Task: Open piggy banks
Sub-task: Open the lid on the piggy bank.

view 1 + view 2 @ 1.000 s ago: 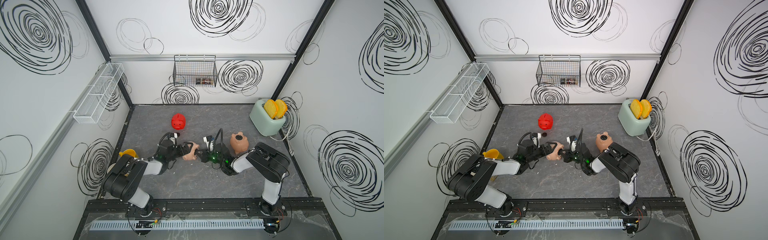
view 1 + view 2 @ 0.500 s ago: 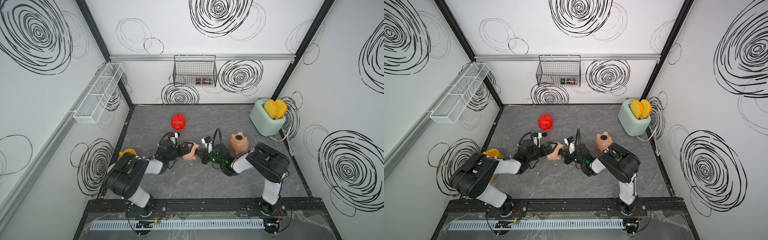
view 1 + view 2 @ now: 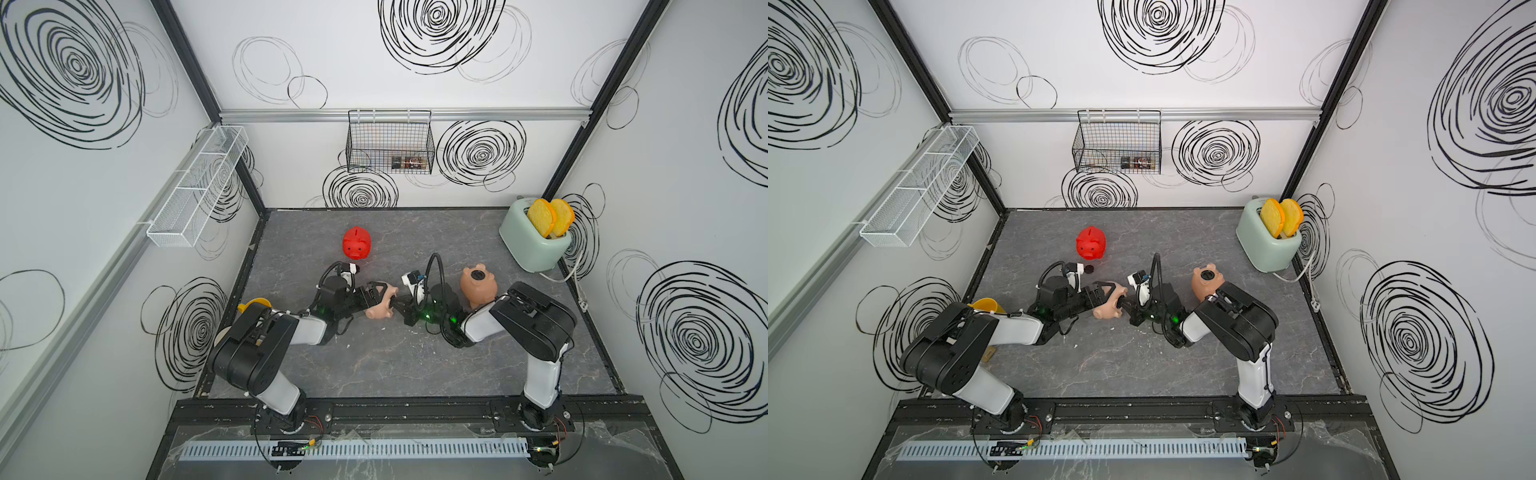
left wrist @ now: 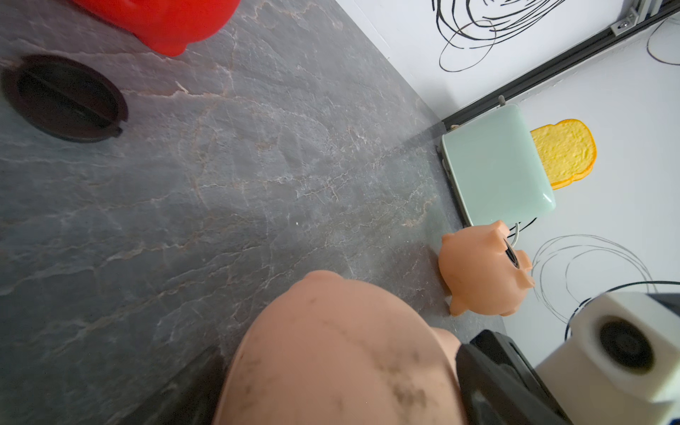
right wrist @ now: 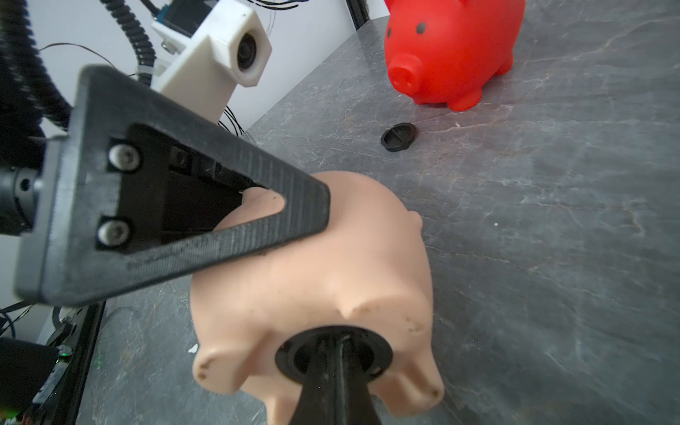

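Left gripper (image 3: pixel 380 301) – jaws wide, clamping pale pink pig (image 5: pixel 331 279). Right gripper (image 5: pixel 333 353) – closed tight on its belly plug (image 5: pixel 290 355). Red pig (image 3: pixel 356 243) at 11 o'clock, loose plug (image 5: pixel 399 136) beside.

Colours on show: a bright red piggy bank (image 3: pixel 356 244), a pale pink piggy bank (image 3: pixel 377 311) with a black plug (image 5: pixel 290 355), a peach-tan piggy bank (image 3: pixel 478 287), a grey marble-veined tabletop (image 3: pixel 395 365), a mint-green toaster (image 3: pixel 527 246) with orange-crusted yellow toast (image 3: pixel 541 218), and white walls (image 3: pixel 353 62) scrawled with black spirals.
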`<state>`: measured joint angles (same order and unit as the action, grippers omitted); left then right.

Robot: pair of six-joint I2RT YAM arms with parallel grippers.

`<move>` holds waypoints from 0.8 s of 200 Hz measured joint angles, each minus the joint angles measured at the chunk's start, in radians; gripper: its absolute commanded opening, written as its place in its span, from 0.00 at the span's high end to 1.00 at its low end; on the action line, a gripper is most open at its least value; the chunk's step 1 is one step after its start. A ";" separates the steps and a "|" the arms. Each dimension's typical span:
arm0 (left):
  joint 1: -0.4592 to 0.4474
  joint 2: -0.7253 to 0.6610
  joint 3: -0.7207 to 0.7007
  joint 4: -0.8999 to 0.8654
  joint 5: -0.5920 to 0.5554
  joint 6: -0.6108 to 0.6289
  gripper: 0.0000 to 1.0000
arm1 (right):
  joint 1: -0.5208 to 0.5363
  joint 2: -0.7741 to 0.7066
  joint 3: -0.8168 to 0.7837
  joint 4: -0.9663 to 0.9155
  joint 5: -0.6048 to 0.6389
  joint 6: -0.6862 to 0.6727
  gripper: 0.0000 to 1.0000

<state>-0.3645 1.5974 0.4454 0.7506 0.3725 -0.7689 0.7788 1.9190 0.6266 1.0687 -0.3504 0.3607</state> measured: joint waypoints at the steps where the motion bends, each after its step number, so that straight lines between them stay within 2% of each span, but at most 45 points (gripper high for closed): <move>1: 0.000 0.000 0.001 -0.002 0.000 0.000 0.00 | -0.001 0.001 0.000 0.002 -0.008 -0.002 1.00; 57: 0.006 0.011 0.021 -0.023 0.021 0.022 0.00 | -0.011 0.007 0.000 0.010 -0.040 -0.133 1.00; 103: 0.021 0.027 0.039 -0.037 0.048 0.030 0.00 | 0.027 -0.012 0.000 -0.014 0.049 -0.290 1.00; 160: 0.027 0.046 0.055 -0.044 0.063 0.049 0.00 | 0.055 -0.037 -0.001 -0.054 0.128 -0.398 1.00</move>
<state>-0.3378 1.6432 0.5007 0.7067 0.4355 -0.7200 0.8337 1.8824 0.6258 1.0149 -0.2222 -0.0372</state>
